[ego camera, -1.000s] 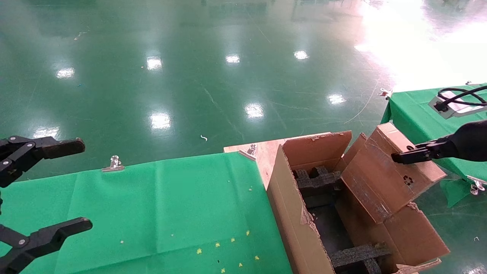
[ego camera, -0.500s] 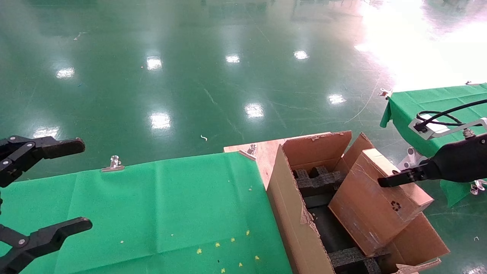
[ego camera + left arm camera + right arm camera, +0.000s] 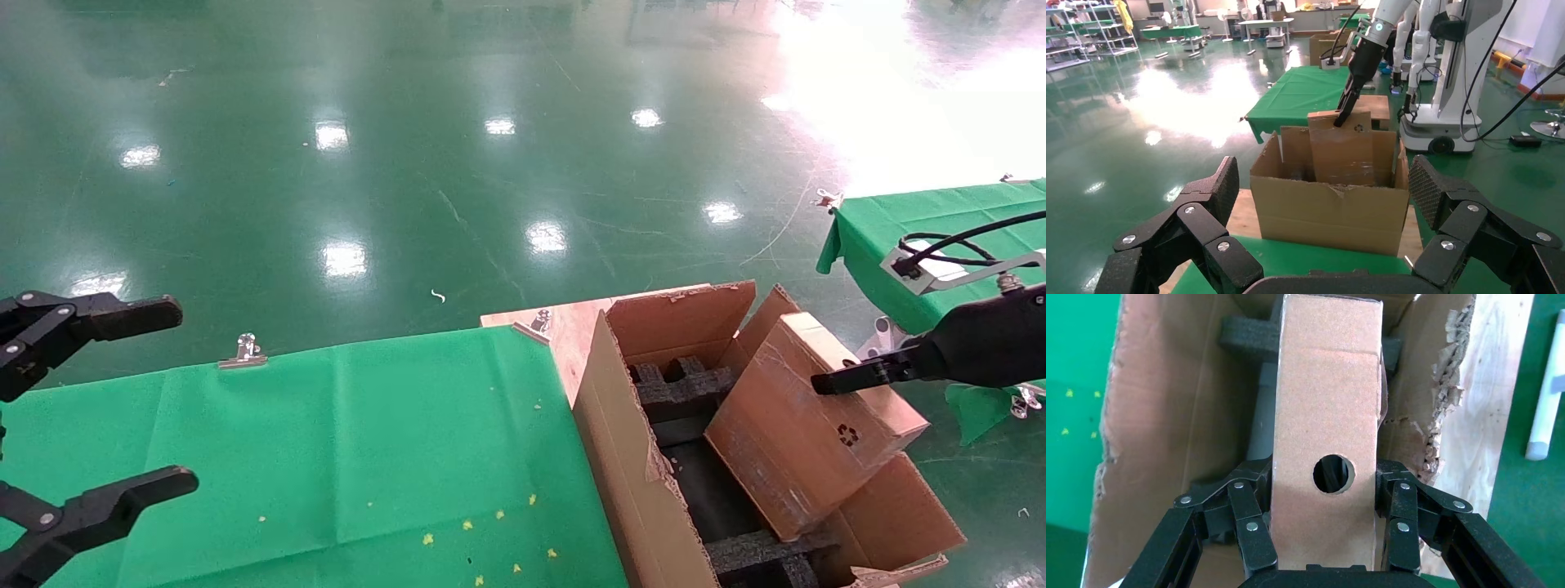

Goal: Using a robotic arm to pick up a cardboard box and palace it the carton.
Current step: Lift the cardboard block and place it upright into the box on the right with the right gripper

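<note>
A: Two grippers show, one at each edge of the head view. At nine o'clock the left gripper [image 3: 122, 400] hangs over the green cloth [image 3: 327, 441] with its fingers spread wide and nothing between them; the arm behind it is cut off by the frame.

B: And to the right of the cloth?

A: A bare wooden corner [image 3: 572, 327] of the table, then the carton [image 3: 621, 457] at about five o'clock, flaps up, near edge torn and ragged. Its lower end runs out of frame. Inside, black foam blocks [image 3: 678, 384] show at the far end and another [image 3: 768, 551] at the near end; the floor between them is dark and partly hidden by the cardboard box [image 3: 805, 425].

B: How does that box lie?

A: Tilted. Its long axis runs from the carton's interior, low at about seven o'clock, up to about one o'clock, where its upper end pokes above the carton's right wall. Its lower end is down inside; whether it touches the foam I cannot tell. The broad face with the recycling mark faces up and left.

B: Who holds it?

A: The right gripper [image 3: 850, 377], reaching in from three o'clock. In the right wrist view its fingers [image 3: 1248, 520] are clamped on both broad sides of the box [image 3: 1327, 435], flanking a round hole. Most of the robotic arm [image 3: 1379, 27] is out of the head view; the left wrist view shows it white, coming down from above.
</note>
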Tool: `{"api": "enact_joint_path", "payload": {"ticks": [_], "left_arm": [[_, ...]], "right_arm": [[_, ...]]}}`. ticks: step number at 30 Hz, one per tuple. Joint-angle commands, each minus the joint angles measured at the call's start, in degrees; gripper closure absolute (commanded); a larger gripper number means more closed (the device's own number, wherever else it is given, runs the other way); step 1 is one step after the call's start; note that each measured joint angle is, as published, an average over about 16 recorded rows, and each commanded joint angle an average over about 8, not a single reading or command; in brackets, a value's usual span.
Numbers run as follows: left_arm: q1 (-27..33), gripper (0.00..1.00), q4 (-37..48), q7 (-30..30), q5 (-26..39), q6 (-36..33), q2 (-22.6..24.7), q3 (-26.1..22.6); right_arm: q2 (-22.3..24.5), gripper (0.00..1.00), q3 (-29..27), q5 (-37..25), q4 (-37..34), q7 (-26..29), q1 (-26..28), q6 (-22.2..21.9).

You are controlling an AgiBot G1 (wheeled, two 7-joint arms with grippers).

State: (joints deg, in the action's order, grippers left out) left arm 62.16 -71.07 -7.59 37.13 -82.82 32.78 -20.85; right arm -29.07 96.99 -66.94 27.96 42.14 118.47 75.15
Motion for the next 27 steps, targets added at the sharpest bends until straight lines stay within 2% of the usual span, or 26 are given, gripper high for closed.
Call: {"api": "enact_joint_path", "payload": {"ticks": [1, 9, 20, 27], "left_arm": [[0.0, 0.00, 0.0, 0.0, 0.0, 0.0, 0.0, 0.0], [0.0, 0.00, 0.0, 0.0, 0.0, 0.0, 0.0, 0.0], [0.0, 0.00, 0.0, 0.0, 0.0, 0.0, 0.0, 0.0], [0.0, 0.00, 0.0, 0.0, 0.0, 0.0, 0.0, 0.0]], "right_arm": [[-0.7, 1.00, 0.1, -0.4, -0.2, 0.2, 0.0, -0.8], [-0.3, 1.00, 2.6, -6.2, 9.7, 8.7, -0.5, -7.8], [6.1, 1.00, 5.8, -16.6, 28.9, 27.9, -0.3, -17.7], [8.6, 1.00, 7.5, -23.1, 36.9, 38.6, -0.6, -21.1]]}}
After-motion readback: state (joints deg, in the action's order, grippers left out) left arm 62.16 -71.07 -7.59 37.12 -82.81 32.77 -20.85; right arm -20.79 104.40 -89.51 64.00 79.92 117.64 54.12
